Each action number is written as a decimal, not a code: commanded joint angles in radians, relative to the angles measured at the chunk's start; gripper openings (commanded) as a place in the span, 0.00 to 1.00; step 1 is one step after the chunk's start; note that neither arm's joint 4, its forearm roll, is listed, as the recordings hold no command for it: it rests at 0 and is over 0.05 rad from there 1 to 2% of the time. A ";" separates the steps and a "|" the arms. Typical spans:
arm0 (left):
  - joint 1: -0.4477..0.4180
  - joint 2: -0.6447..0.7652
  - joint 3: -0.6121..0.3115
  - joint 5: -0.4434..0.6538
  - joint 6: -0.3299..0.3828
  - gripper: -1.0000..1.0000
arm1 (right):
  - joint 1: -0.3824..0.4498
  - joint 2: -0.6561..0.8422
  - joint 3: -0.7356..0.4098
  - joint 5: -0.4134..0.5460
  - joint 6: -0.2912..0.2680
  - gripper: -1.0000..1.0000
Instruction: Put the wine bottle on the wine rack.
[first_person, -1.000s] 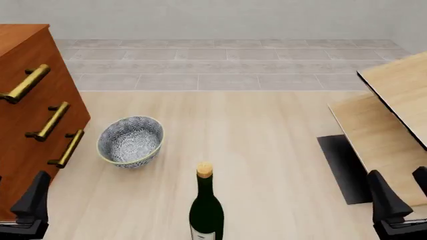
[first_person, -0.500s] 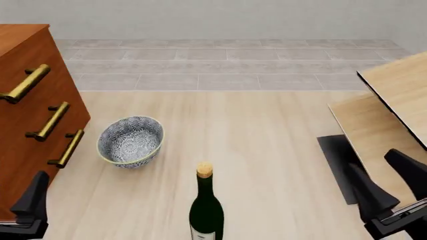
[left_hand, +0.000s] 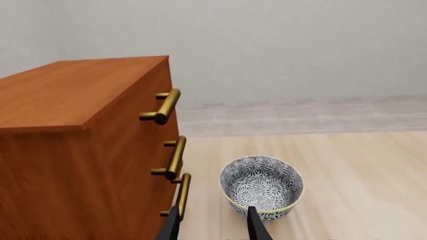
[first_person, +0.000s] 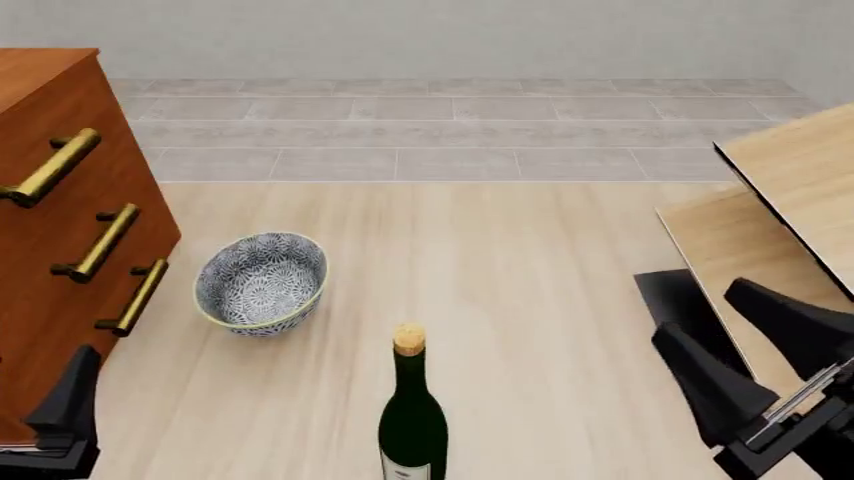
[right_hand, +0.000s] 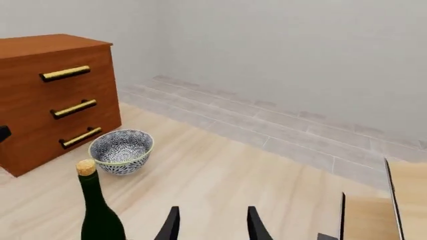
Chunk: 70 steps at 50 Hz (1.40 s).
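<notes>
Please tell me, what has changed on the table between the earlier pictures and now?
Only the right hand moved: it rose into view and swung left, toward the wine bottle, jaws open and empty. The left hand, the bottle, the bowl and the wine rack stayed as they were.

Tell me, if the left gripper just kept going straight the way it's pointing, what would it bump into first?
Probably the patterned bowl. In the left wrist view it sits just ahead of the left gripper, slightly toward one finger. The drawer cabinet stands close alongside, so depth is hard to judge.
</notes>
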<state>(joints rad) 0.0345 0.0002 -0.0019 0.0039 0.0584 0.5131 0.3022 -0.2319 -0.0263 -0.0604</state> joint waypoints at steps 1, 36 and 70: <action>0.004 0.000 0.002 0.009 0.008 1.00 | 0.073 0.046 -0.008 -0.036 0.006 1.00; 0.004 0.000 0.001 -0.002 0.008 1.00 | 0.252 0.233 -0.004 -0.216 0.017 1.00; 0.006 0.000 -0.009 0.003 0.004 1.00 | 0.390 0.456 -0.037 -0.416 0.042 1.00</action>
<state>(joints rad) 0.0375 0.0001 -0.0062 0.0028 0.0637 0.8641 0.6895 -0.2555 -0.3878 -0.0251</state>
